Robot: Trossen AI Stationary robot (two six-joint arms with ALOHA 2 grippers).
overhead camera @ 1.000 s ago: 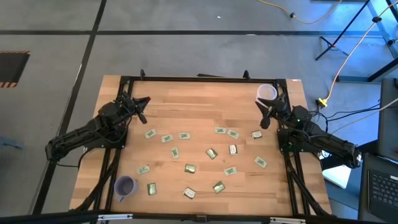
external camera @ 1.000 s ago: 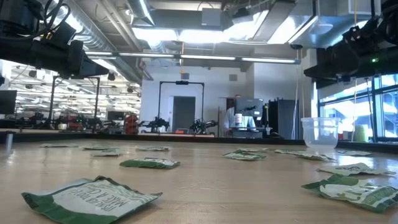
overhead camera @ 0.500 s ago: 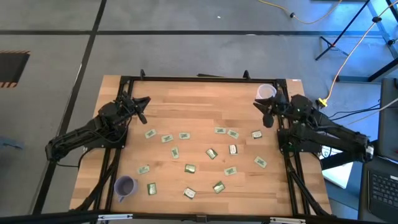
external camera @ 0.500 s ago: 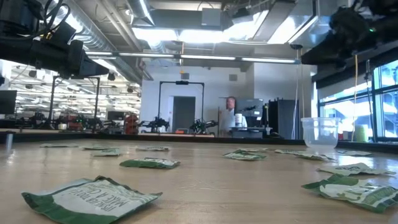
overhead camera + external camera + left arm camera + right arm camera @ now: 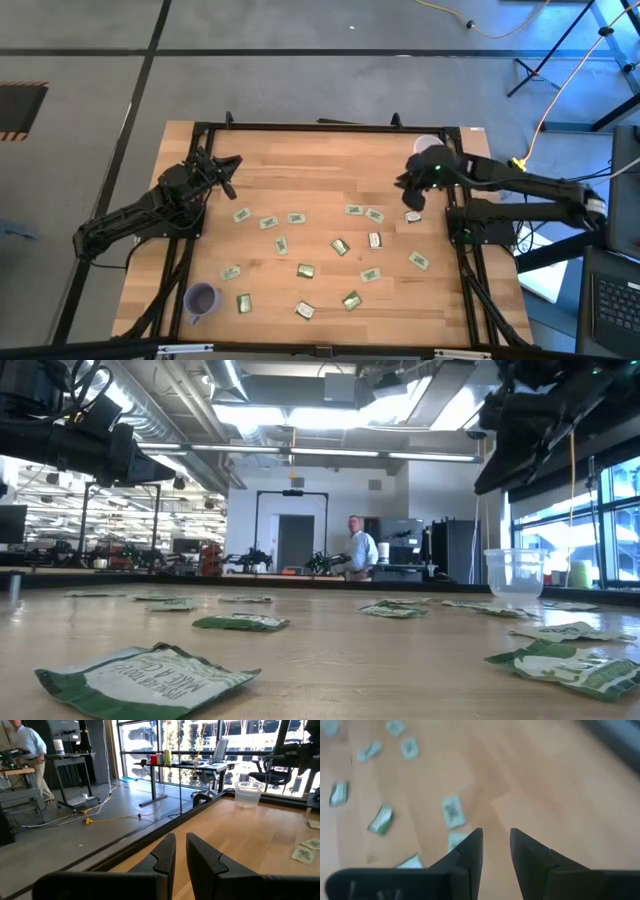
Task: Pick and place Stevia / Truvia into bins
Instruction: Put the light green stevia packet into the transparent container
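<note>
Several pale green and white sachets (image 5: 340, 246) lie flat across the middle and near half of the wooden table. The translucent white cup (image 5: 424, 145) stands at the far right corner, partly under my right arm; the purple cup (image 5: 201, 297) stands at the near left. My right gripper (image 5: 408, 192) hovers open above the table, just on the far side of a sachet (image 5: 413, 216). In its wrist view (image 5: 496, 847) sachets (image 5: 452, 811) lie ahead of the fingers. My left gripper (image 5: 228, 168) waits at the far left, fingers almost together (image 5: 180, 851), touching nothing.
Black frame rails run along the table's edges (image 5: 300, 127). The bare wood between the far edge and the sachets holds nothing. In the low view, sachets (image 5: 150, 678) lie close to the camera and the translucent cup (image 5: 515, 573) stands at the right. A person walks in the room behind.
My right arm has swung out from its place beside the translucent cup, carrying its gripper toward the table's left and a little toward the near edge, over the right-hand sachets. The sachets and cups have stayed put. A person in the background has walked to the left.
</note>
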